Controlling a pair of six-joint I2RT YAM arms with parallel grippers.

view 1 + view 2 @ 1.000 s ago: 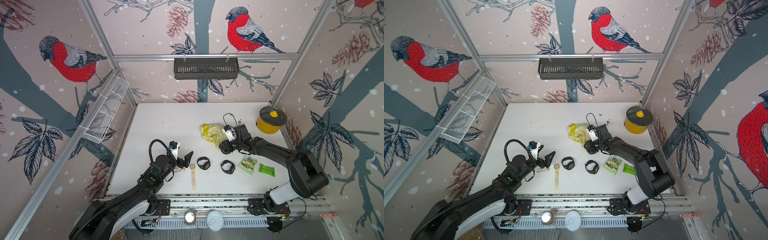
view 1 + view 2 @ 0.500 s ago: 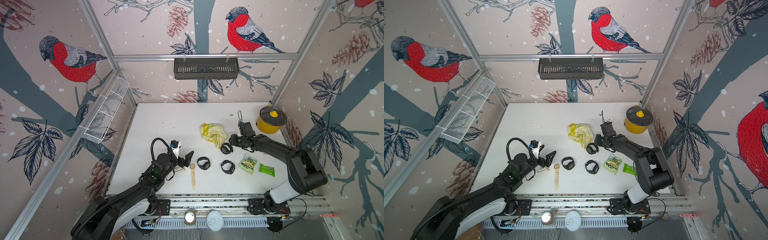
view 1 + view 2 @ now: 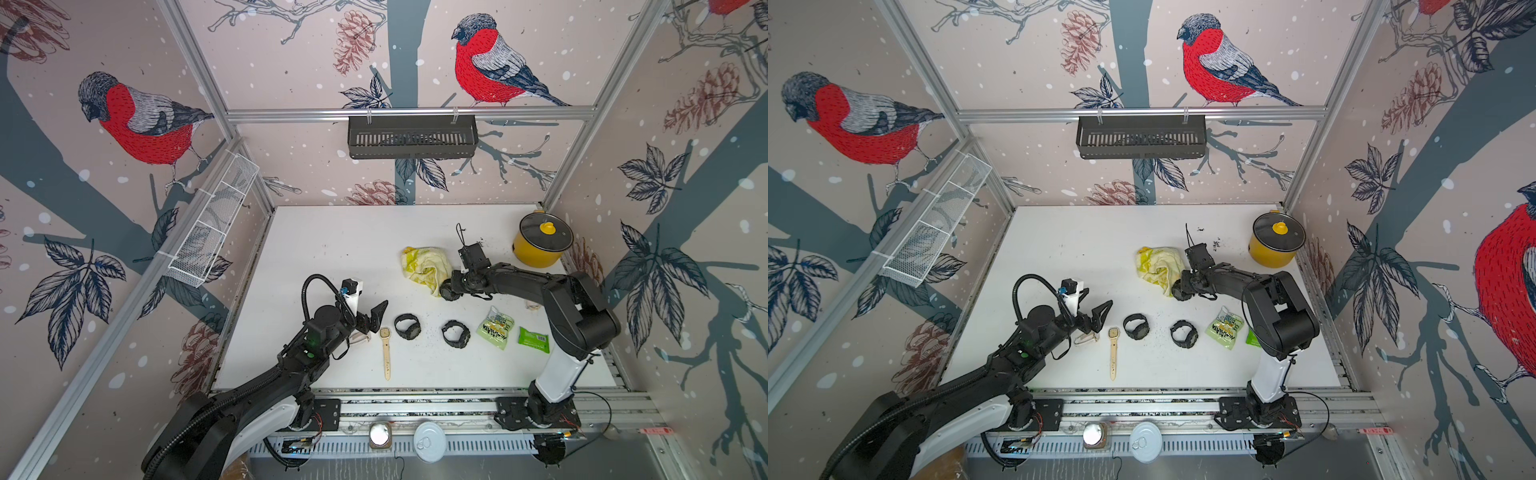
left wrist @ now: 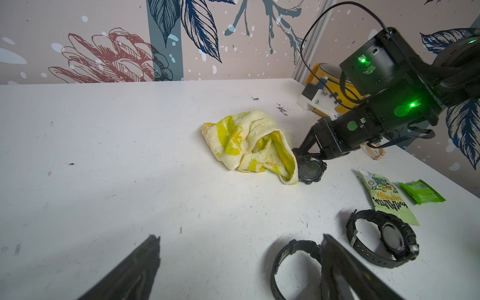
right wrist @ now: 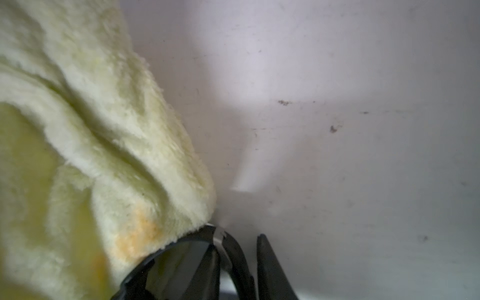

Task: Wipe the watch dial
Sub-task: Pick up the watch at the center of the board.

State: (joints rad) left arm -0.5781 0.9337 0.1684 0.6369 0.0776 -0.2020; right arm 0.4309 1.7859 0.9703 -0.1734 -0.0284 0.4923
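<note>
**Right jaws gripping a black watch at the towel's edge**

The right jaws are closing narrowly on the strap of a black watch (image 4: 310, 170), just behind its case. The watch is sitting low at the counter (image 3: 332, 249), right of the middle, with its dark dial showing in the left wrist view. Its case is touching the crumpled yellow towel (image 4: 249, 140), whose fold is overlapping the rim.

The left jaws are hanging wide open and holding nothing, just beside a beige watch (image 3: 386, 349) near the front. A second black watch (image 3: 407, 327) and a third black watch (image 3: 456, 333) are lying to its right. Next to them are lying a pale green snack packet (image 3: 495, 328) and a bright green wrapper (image 3: 534, 339). A yellow pot (image 3: 540, 245) is standing in the far right corner.
</note>
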